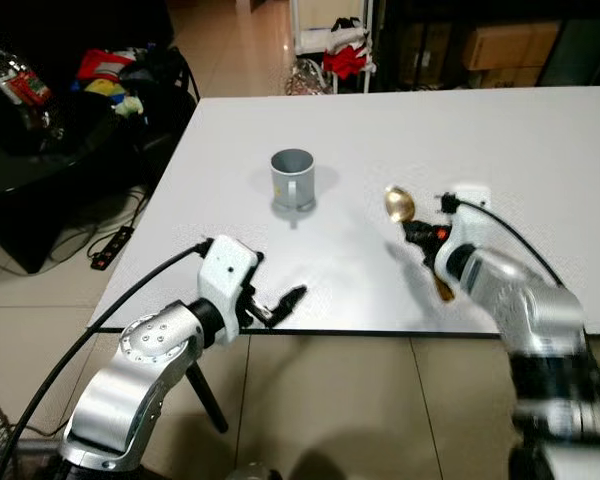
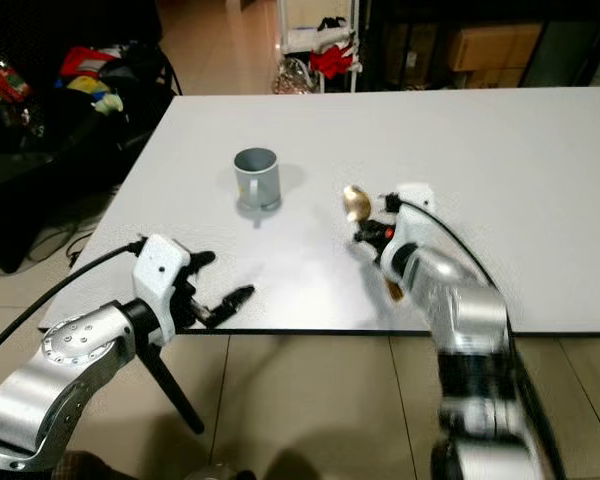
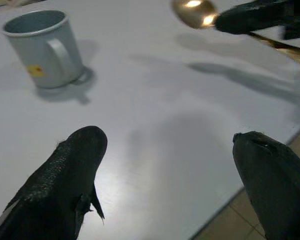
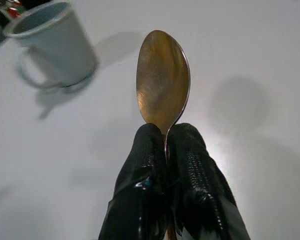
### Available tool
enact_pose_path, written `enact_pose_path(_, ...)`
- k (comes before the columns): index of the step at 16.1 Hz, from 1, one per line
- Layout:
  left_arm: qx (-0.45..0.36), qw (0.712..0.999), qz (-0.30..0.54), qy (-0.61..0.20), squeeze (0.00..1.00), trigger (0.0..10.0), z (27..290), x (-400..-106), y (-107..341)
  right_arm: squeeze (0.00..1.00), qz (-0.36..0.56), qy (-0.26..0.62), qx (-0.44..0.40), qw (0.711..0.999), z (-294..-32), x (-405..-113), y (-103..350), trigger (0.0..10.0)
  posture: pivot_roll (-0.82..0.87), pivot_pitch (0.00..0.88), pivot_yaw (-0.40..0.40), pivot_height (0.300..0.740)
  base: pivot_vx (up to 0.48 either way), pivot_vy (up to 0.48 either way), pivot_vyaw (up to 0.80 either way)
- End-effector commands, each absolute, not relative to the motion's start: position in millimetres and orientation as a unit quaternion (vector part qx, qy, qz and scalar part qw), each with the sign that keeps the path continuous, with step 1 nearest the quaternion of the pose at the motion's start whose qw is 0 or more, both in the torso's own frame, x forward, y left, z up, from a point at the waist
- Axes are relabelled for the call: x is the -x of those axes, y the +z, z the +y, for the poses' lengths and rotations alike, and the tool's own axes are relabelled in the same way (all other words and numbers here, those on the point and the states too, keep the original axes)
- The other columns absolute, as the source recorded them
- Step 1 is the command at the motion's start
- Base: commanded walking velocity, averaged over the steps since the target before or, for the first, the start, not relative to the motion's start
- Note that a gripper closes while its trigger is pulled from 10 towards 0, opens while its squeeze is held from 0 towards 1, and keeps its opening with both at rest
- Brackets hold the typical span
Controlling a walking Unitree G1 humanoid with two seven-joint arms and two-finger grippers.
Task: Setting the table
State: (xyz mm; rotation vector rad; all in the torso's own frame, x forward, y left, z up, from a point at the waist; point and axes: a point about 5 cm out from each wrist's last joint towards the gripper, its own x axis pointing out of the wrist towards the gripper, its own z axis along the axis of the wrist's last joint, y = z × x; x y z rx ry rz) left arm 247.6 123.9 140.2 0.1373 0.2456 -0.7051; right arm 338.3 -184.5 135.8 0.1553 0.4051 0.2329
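We have the gold spoon pinched at its neck in our right gripper, the two black fingers pressed tight together on it with the bowl sticking out past the tips. It hangs just above the white table, to the right of the grey mug and a little nearer to us than the mug, so it is not yet laid down (its shadow on the tabletop sits apart from it, which tells us it is clear of the surface).

Our left gripper waits at the near edge of the table, nearer to us than the mug and to its left, its fingers spread wide and holding nothing.

As for the setting, we judge it barely begun. The mug stands upright on the table, handle turned toward us, and that is the one piece in place. The spoon is in hand and looks ready to go down beside the mug. We see no plate, fork or knife on the table, so whatever else the setting needs would have to be fetched.
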Motion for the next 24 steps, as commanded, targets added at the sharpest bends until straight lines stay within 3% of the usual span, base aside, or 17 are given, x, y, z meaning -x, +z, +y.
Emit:
enact_pose_path(1,-0.073,0.925,0.121,-0.352,0.00,10.0,125.0,-245.9,143.3,0.00,0.198,0.109,-0.081,0.971,-188.3,-342.5,133.3,10.0,0.09,0.000,0.099,0.740,0.000,0.000,0.00)
enact_pose_path(20,-0.072,0.911,0.140,-0.382,0.00,10.0,117.2,-237.1,143.0,0.00,0.238,0.052,-0.120,0.962,-197.6,-357.7,100.5,10.0,0.09,0.000,0.108,0.740,0.000,0.000,0.00)
enact_pose_path(21,-0.072,0.911,0.140,-0.381,0.00,10.0,117.6,-236.7,143.0,0.09,0.239,0.052,-0.120,0.962,-197.4,-357.8,99.8,10.0,0.09,0.000,0.108,0.740,0.000,0.000,0.00)
enact_pose_path(22,-0.072,0.911,0.140,-0.380,0.00,10.0,117.6,-236.4,143.0,0.37,0.240,0.052,-0.120,0.962,-197.7,-358.2,99.5,10.0,0.09,0.000,0.102,0.740,0.000,0.000,0.00)
enact_pose_path(23,-0.072,0.911,0.141,-0.380,0.00,10.0,117.5,-236.2,142.9,0.49,0.241,0.052,-0.119,0.962,-197.9,-358.2,99.2,10.0,0.10,0.000,0.102,0.740,0.000,0.000,0.00)
enact_pose_path(24,-0.073,0.911,0.141,-0.380,0.00,10.0,117.4,-235.9,142.7,1.00,0.242,0.051,-0.118,0.962,-198.5,-358.6,98.5,10.0,0.09,0.000,0.101,0.740,0.000,0.000,0.00)
